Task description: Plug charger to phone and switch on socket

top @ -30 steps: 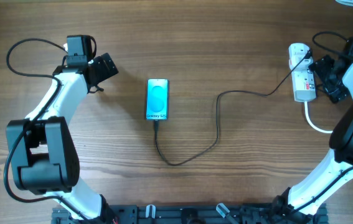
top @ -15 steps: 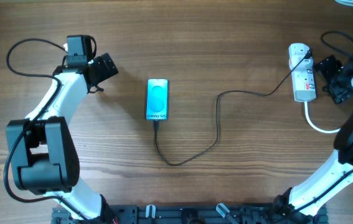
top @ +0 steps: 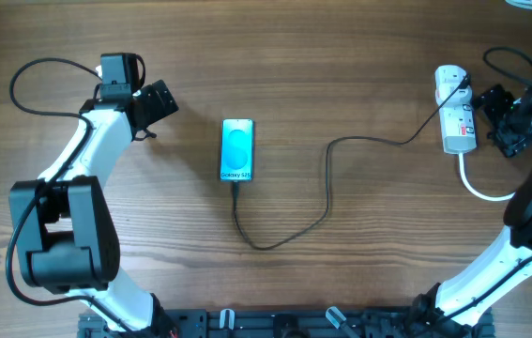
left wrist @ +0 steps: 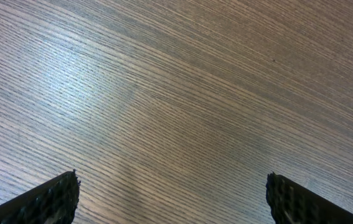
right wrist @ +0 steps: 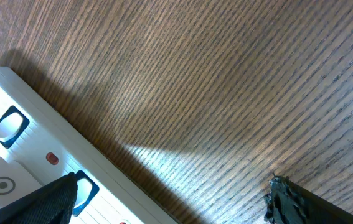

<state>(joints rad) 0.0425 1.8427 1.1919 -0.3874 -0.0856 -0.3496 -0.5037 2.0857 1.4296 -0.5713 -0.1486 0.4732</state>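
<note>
The phone lies flat mid-table, screen light blue with a teal oval. The thin black charger cable runs from the phone's bottom edge in a loop to the white socket strip at the far right. The strip also shows in the right wrist view, with rocker switches and red marks. My right gripper is open just right of the strip; its left finger hangs over a switch. My left gripper is open over bare wood at the far left, empty.
A thick white cord leaves the strip and curves toward the right arm. The left arm's own black cable loops at the far left. The wooden table lies under everything.
The right gripper has turned a little beside the strip since one second ago. The left arm, the phone and the cable have not moved.
</note>
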